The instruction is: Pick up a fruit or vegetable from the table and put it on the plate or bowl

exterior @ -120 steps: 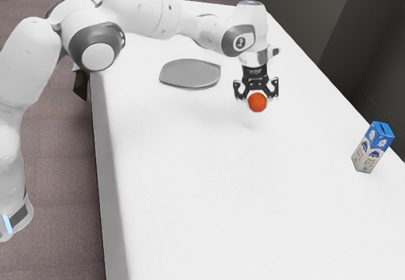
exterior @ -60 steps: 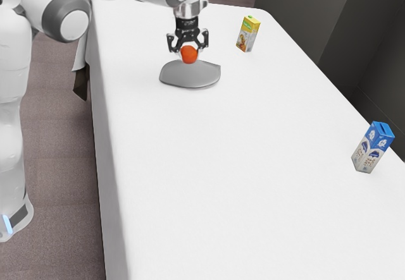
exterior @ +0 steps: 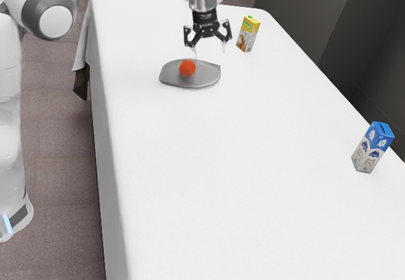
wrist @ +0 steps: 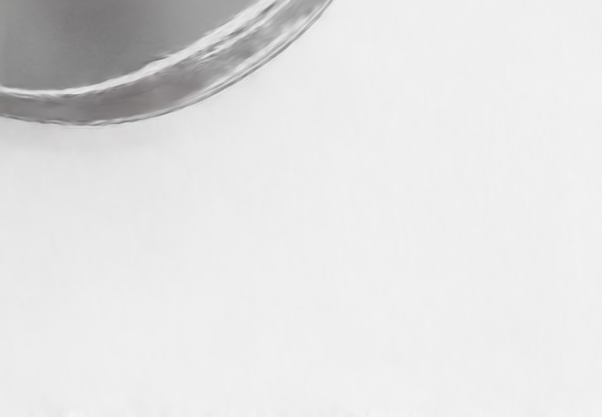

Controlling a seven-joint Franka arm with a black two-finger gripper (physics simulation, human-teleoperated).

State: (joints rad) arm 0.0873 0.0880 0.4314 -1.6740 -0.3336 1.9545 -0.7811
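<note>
Black two-finger gripper (exterior: 207,43) hangs fingers-down and spread apart, gripping nothing, over the far rim of the plate. From the exterior view's upper left the glossy white arm (exterior: 44,8) reaches across with its hand held vertical. On the smooth matte white table (exterior: 240,185) lies a flat, rounded grey plate (exterior: 205,78) with a dull metallic sheen; its raised rim (wrist: 188,69) curves under the hand. A small smooth orange fruit (exterior: 187,67) rests on it, round, with no long axis to tell. Further right stand an upright yellow carton (exterior: 249,33) and a tilted blue-and-white carton (exterior: 373,146).
</note>
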